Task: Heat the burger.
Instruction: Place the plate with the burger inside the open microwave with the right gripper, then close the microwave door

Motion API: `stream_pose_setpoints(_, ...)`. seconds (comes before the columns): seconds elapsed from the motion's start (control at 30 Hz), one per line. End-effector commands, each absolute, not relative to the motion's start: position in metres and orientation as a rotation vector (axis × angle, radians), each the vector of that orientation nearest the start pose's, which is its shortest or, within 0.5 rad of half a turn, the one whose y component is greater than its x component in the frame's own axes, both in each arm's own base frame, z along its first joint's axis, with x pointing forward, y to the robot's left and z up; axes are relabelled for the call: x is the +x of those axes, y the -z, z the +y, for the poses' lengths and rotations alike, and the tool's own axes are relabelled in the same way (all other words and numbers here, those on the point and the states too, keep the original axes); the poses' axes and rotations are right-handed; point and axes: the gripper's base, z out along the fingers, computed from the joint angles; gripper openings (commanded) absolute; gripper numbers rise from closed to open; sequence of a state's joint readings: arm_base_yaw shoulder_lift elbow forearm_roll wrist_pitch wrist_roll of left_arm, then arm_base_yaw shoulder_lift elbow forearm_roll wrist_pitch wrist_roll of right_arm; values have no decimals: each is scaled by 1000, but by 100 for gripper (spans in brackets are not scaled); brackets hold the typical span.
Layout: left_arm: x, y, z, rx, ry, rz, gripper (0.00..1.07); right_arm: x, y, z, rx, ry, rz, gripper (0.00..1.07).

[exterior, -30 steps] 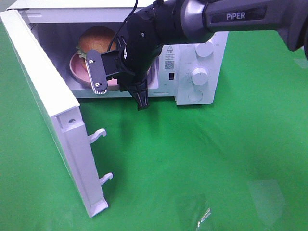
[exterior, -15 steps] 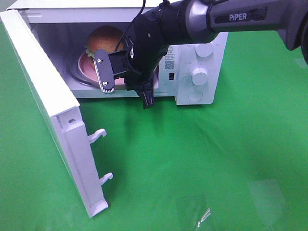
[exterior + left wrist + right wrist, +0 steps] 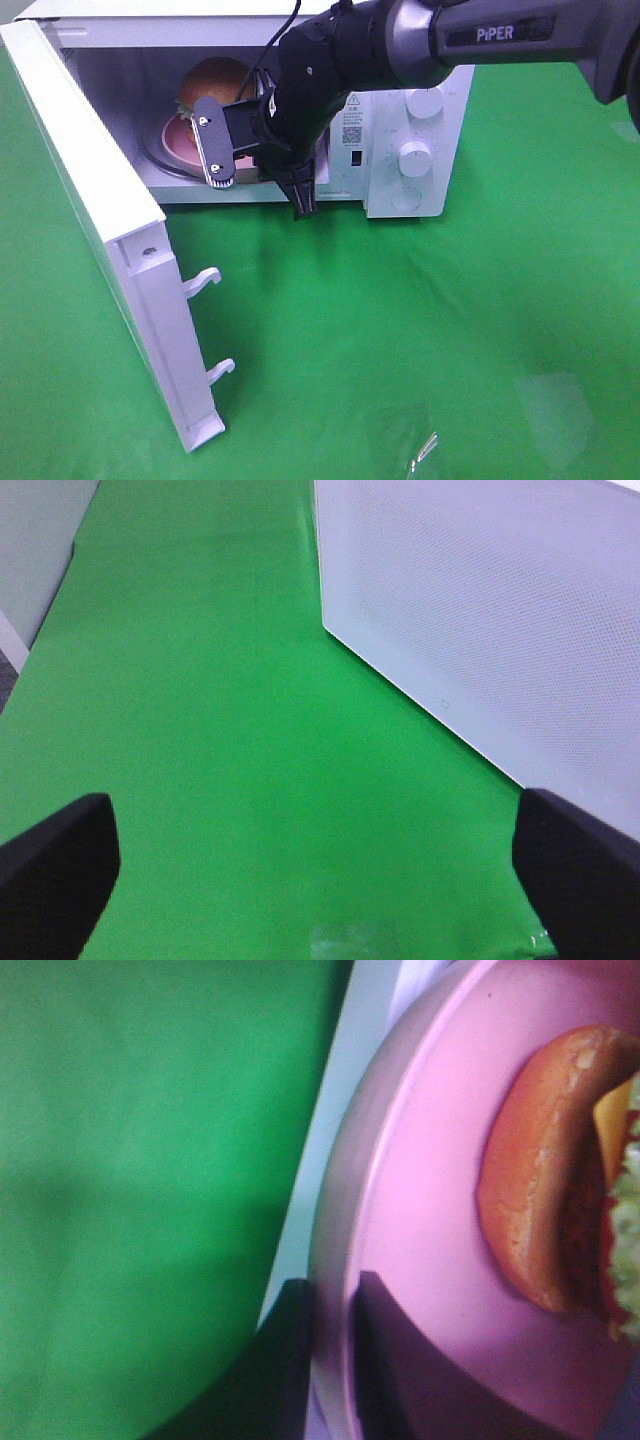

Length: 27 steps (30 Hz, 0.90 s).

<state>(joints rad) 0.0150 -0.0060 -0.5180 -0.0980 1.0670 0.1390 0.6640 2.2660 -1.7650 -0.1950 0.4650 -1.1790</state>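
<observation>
The burger (image 3: 210, 78), with a golden-brown bun and green lettuce, sits on a pink plate (image 3: 180, 135) inside the open white microwave (image 3: 440, 190). My right gripper (image 3: 258, 165) reaches into the cavity from the front and is shut on the plate's near rim. In the right wrist view the gripper (image 3: 330, 1310) pinches the plate (image 3: 430, 1210) rim between its dark fingers (image 3: 290, 1360), with the burger (image 3: 540, 1180) close behind. My left gripper (image 3: 310, 880) is open and empty over the green cloth; it does not show in the exterior high view.
The microwave door (image 3: 90, 200) stands wide open to the left, its latch hooks (image 3: 205, 280) sticking out. Two knobs (image 3: 413, 158) are on the right panel. A white perforated microwave panel (image 3: 480, 610) lies close to the left gripper. Green cloth (image 3: 420, 330) covers the table.
My right gripper has carried the plate and burger to the right and deeper into the microwave cavity. Over the last half second it barely moved.
</observation>
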Motion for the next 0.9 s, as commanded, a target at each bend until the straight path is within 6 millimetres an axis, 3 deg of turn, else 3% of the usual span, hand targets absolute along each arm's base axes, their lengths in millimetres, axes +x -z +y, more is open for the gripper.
stream_pose_setpoints(0.03,-11,-281,-8,137,27,2006,100,408,-177,311,-2049,450,1258,13)
stream_pose_setpoints(0.43,-11,-281,-8,137,27,2006,100,405,-177,315,-2062,454,1226,17)
stream_pose_setpoints(0.9,-11,-281,-8,137,27,2006,100,399,-179,311,-2051,419,1303,38)
